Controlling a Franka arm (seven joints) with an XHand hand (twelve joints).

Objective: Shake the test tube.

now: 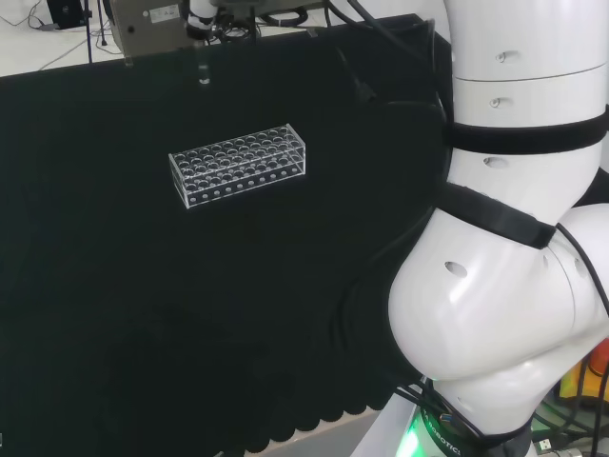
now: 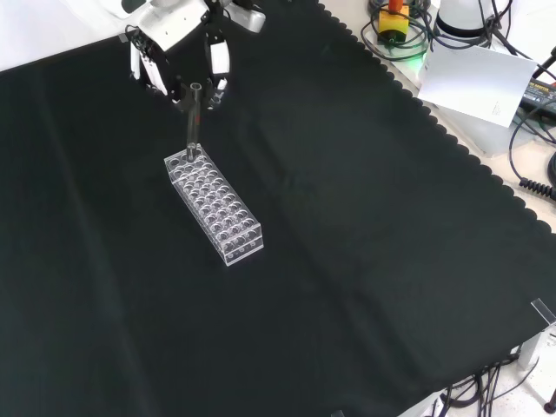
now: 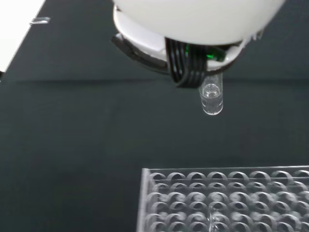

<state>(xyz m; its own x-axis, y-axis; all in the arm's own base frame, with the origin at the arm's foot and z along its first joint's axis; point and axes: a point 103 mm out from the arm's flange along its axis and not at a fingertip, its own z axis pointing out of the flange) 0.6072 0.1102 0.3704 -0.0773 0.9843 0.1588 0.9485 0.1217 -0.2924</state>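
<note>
A clear test tube (image 2: pixel 194 122) hangs upright in the air, and my hand (image 2: pixel 178 35) is shut on its upper end between curled fingers (image 2: pixel 217 62). In the front view its lower end lines up with the far end of the clear tube rack (image 2: pixel 215 204). In the head view the test tube (image 1: pixel 203 74) pokes out below the hand, beyond the rack (image 1: pixel 238 162). Close up in the wrist view, the test tube's end (image 3: pixel 212 99) sticks out from under the hand (image 3: pixel 193 19), above the rack (image 3: pixel 227 198). I cannot tell what the tube holds.
The rack lies on the black cloth (image 2: pixel 347 261), whose scalloped edge runs along the right of the front view. Beyond that edge lie a white sheet (image 2: pixel 473 82), cables and a yellow and red device (image 2: pixel 395 17). The arm's white links (image 1: pixel 514 238) stand at the head view's right.
</note>
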